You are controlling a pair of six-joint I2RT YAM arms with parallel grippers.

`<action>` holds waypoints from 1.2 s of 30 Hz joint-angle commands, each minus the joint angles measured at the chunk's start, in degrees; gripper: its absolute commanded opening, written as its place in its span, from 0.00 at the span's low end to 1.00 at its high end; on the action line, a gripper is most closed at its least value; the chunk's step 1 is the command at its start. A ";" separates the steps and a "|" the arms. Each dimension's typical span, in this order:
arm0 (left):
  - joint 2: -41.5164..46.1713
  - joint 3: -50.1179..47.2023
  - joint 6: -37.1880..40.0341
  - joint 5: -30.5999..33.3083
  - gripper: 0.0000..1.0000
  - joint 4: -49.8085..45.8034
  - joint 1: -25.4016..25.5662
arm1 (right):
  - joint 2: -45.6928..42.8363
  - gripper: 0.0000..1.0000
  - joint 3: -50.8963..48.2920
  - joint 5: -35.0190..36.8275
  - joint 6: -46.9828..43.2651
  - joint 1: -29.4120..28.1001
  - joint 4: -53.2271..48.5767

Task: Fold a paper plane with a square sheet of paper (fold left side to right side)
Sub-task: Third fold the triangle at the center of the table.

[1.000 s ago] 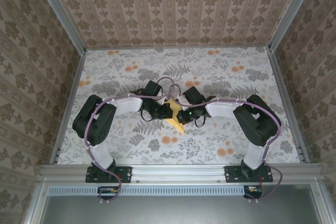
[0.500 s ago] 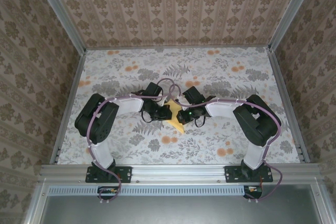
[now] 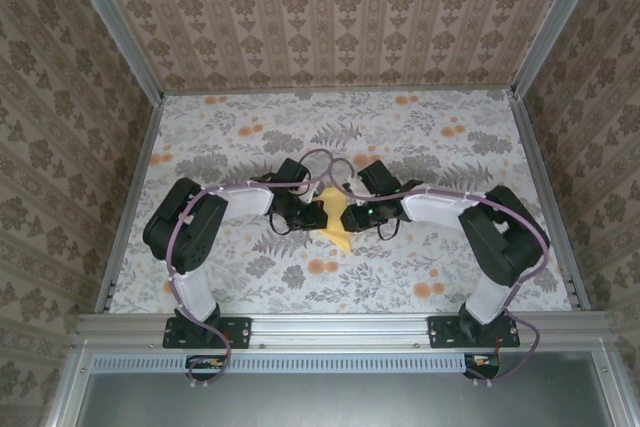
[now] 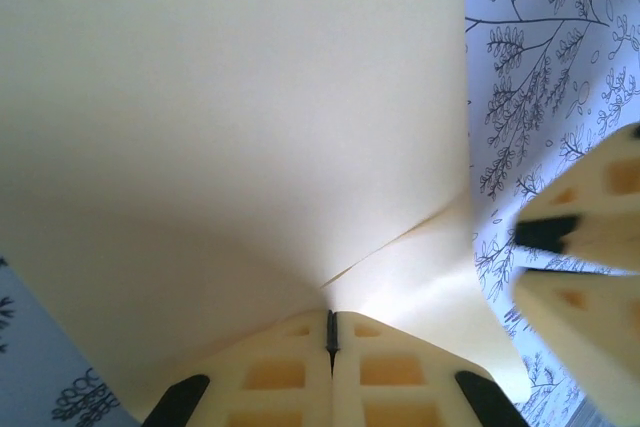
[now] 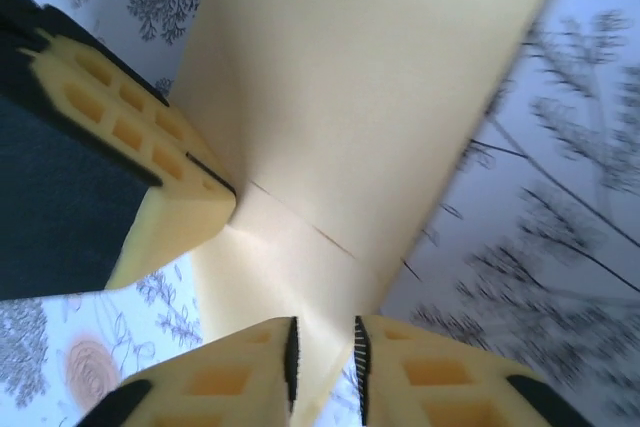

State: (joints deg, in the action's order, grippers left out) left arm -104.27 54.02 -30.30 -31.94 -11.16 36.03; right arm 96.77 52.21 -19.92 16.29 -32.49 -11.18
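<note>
My two arms reach in from the metal rail (image 3: 340, 328) at the near edge of the counter (image 3: 420, 272) and meet over its middle, elbows out, wrists turned toward each other.

My left hand (image 4: 331, 319) is closed. In its wrist view the two pale fingers press flat together, with only a thin dark line between them. The sheet of paper (image 3: 336, 231) comes out from that line and spreads wide and smooth above it. A single crease runs up to the right from the fingertips.

My right hand (image 5: 322, 332) faces it from the other side. Its fingers stand a narrow gap apart, and pale-yellow paper shows in that gap. I cannot tell whether the pads touch the paper. In the right wrist view my left hand is at the left, its fingertips on the sheet's edge where a crease begins.

From above, the paper lies between the two hands. It is pale yellow and folded, with a point toward the near rail that reaches just past the hands.

The counter's grey leaf print has orange flower blotches (image 3: 322, 267) near that point. More of the print runs on behind the hands to the patterned brown walls (image 3: 340, 17).
</note>
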 commanded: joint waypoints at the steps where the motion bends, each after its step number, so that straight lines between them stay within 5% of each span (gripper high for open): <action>1: -1.84 -2.15 0.86 3.74 0.06 -2.64 0.36 | -7.09 0.30 -1.63 -0.89 3.63 0.96 -3.58; 3: -1.89 -1.98 1.03 3.74 0.06 -2.71 0.44 | -9.19 0.30 -3.10 -3.06 6.13 0.85 -3.95; 11: -1.81 -1.45 1.37 4.00 0.06 -3.07 0.85 | -8.32 0.02 -6.96 -8.91 22.60 -3.76 4.03; 18: -1.81 -1.02 1.65 4.43 0.06 -3.43 1.32 | -0.65 0.00 -2.42 -6.46 30.96 -6.77 5.86; 36: -1.82 -0.69 2.15 4.70 0.05 -3.96 1.41 | 7.14 0.00 2.73 -4.20 30.84 -7.50 -0.17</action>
State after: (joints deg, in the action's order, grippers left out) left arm -104.25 54.08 -29.78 -31.68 -11.16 36.47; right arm 102.61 53.74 -25.26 46.52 -39.70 -7.97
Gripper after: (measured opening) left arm 0.054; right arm 0.048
